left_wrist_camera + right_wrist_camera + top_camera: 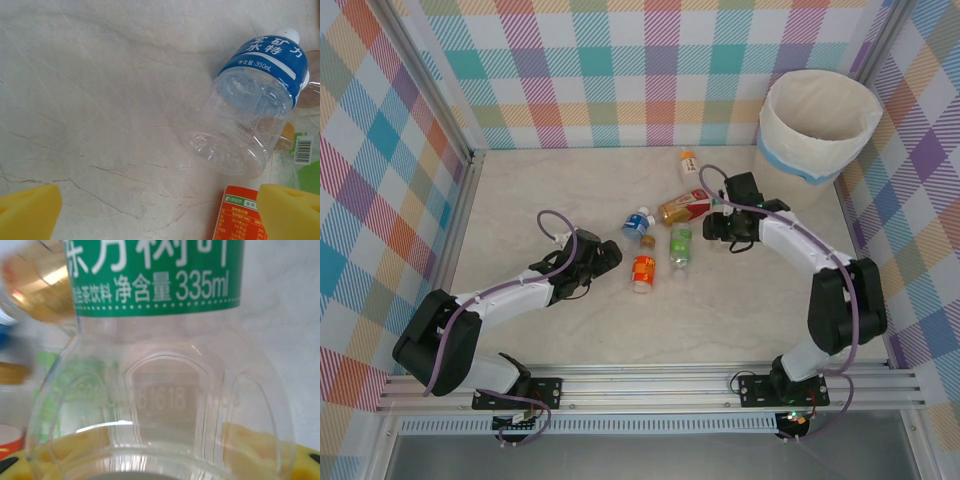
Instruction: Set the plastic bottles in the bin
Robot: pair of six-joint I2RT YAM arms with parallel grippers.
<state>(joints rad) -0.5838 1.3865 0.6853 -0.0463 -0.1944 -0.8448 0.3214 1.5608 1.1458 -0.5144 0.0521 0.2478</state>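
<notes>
Lying bottle: clear plastic bottle with green label [160, 390], base toward the wrist camera, long axis running straight away from it.
Right claw [718, 222]: yellow pads [250, 445] on either side of that bottle's base; they grip it.
Right arm: elbow bent, reaching left over the marble table [520, 190].
Round white bin [820, 125]: far right corner.
Left claw [608, 256]: wide, low, facing the blue-labelled clear bottle [250, 115], which lies cap away to the right.
</notes>
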